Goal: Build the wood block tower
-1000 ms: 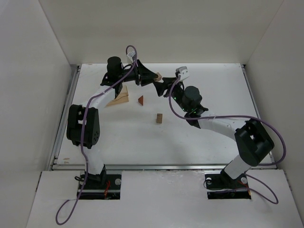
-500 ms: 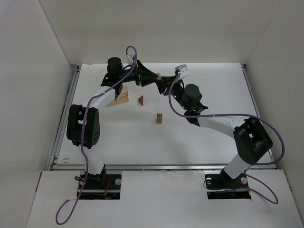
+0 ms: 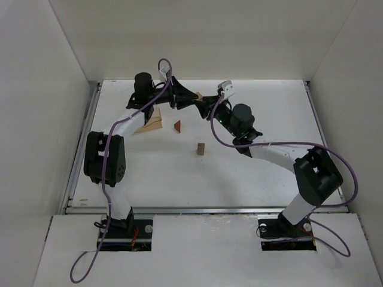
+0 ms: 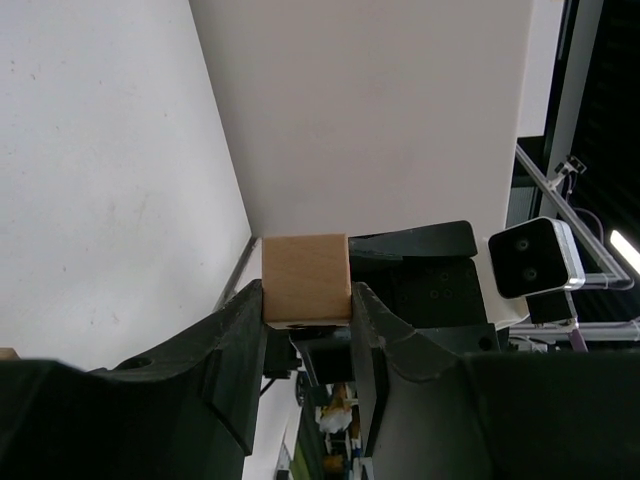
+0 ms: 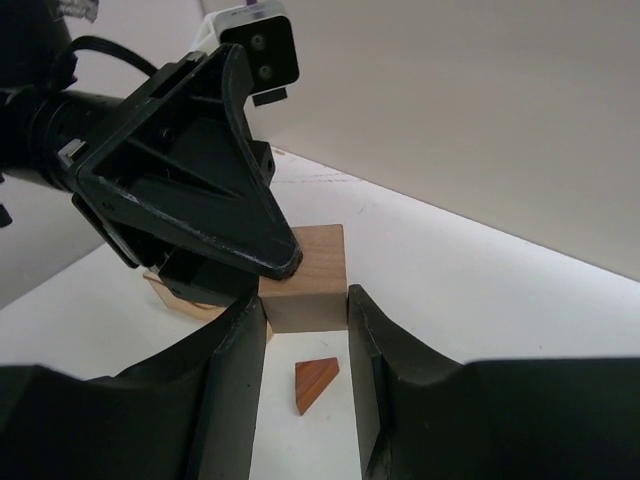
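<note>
Both arms meet at back-centre of the counter (image 3: 263, 113), tools nose to nose, up off the surface. Left tool (image 4: 306, 300) is clamped on the tan cube (image 4: 305, 270): fingers press two opp. sides, w/ the cube sticking out past the tips. Right tool (image 5: 305, 312) is closed on the same cube from the other end, its fingers flanking the near part. So the cube is held by both tools, mid-air, not touching the counter. Below it on the counter, well apart from the cube, lies the red-brown triangle piece (image 5: 316, 383), alone. Small brown block (image 3: 200, 148) stands nearer the bases, near the triangle piece but not touching. Tan wedge (image 3: 154, 121) lies under the left forearm, partly hidden.
</note>
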You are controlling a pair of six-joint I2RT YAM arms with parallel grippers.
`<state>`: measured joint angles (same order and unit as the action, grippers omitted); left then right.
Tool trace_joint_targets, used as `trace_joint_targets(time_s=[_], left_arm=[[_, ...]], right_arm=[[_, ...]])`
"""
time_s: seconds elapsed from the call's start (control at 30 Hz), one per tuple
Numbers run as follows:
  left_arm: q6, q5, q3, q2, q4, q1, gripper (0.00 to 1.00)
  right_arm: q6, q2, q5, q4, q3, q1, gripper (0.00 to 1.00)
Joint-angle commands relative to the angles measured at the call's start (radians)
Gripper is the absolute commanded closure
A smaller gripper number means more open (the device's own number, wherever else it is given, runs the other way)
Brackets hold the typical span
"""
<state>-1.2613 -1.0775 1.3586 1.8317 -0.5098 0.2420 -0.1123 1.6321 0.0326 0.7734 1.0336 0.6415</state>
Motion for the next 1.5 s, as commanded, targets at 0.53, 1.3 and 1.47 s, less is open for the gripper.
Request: trace_joint_targets(time_s=[0.53, 1.3, 1.47], left_arm=[[0.562, -0.216, 0.160, -0.003, 0.434, -0.062, 0.00], [1.189, 0.272, 0.185, -0.083, 0.938, -0.178, 0.00], [1.189, 0.294, 0.175, -0.094, 0.938, -0.178, 0.00]], right_arm=[[0.391, -0.057, 0.797, -0.429, 0.129, -0.183, 1.00], [0.806, 0.110, 0.992, -0.859, 0.141, -0.198, 1.00], [0.780, 0.132, 0.969, -0.757, 0.109, -0.178, 1.00]])
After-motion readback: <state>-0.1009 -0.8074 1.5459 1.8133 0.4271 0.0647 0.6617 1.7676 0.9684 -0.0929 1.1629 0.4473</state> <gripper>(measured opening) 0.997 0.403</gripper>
